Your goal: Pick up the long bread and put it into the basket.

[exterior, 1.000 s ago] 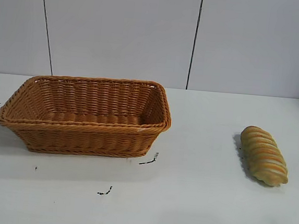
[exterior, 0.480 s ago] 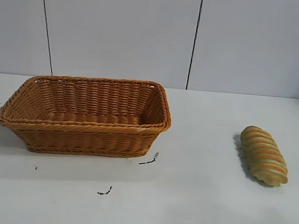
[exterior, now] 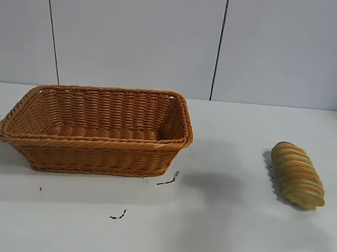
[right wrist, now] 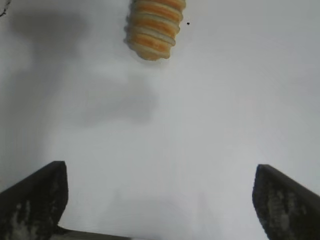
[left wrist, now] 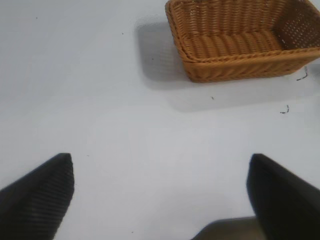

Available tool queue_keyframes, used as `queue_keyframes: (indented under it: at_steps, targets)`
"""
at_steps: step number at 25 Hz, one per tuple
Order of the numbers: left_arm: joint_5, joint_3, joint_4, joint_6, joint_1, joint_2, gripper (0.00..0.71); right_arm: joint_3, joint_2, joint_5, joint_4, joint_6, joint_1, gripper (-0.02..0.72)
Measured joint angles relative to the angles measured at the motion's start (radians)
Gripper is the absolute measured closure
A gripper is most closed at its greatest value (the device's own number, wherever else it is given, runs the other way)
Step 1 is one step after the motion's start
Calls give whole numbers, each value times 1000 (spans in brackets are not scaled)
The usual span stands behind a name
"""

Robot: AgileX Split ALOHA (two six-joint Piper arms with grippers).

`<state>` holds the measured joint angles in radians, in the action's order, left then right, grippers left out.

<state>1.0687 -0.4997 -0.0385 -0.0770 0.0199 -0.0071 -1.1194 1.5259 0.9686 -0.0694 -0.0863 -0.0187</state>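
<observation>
Well, from the exterior view I see neither arm yet: only the basket (exterior: 97,128) at the table's left and the bread (exterior: 297,174) lying flat well apart from it at the right, nothing touching it. I judge I am at the approach step, with the pick not yet begun.

In the left wrist view my left gripper (left wrist: 160,192) hangs over bare table with its fingers spread wide, the basket some way ahead of it and empty as far as I can see.

In the right wrist view my right gripper (right wrist: 159,197) is also spread apart, holding nothing, with one end of the bread (right wrist: 154,27) ahead. The loaf is golden-tan with orange crosswise ridges. Next I should bring this gripper over its middle, straddling its narrow width, before closing.
</observation>
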Motion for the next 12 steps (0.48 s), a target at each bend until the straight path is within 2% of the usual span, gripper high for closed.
queue_keyframes:
  at_steps: [5,12]
  targets:
    - [0,0,0,0,0,0,18,-97,143,-24,-3,0,0,14]
    - [0,0,0,0,0,0,18,-106,214,-51,-12,0,0,14]
